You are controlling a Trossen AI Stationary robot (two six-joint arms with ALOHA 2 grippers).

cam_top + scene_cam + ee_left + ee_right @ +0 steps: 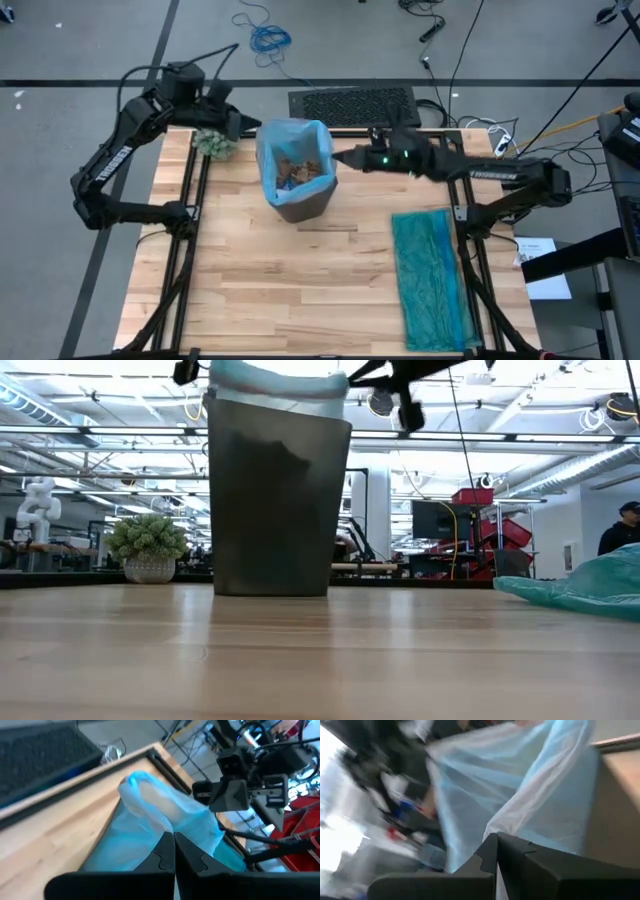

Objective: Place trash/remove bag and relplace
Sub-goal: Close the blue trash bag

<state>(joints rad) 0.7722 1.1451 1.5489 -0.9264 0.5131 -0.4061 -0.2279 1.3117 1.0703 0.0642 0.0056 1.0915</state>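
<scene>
High view, bag (292, 140) upright, mouth up

Thin translucent light-blue plastic bag (293, 140), crinkled with a slight sheen, is seen lining a matt dark grey bin (272, 500). Pale wooden tabletop (300, 270) is smooth-finished with visible grain. Teal plastic bag (432, 275) looks wrinkled.

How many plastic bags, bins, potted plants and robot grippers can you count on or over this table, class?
Plastic bags: 2, the light blue bag and the teal bag
Bins: 1, the bin
Potted plants: 1, the plant
Grippers: 2, the left gripper and the right gripper
Total: 6
</scene>
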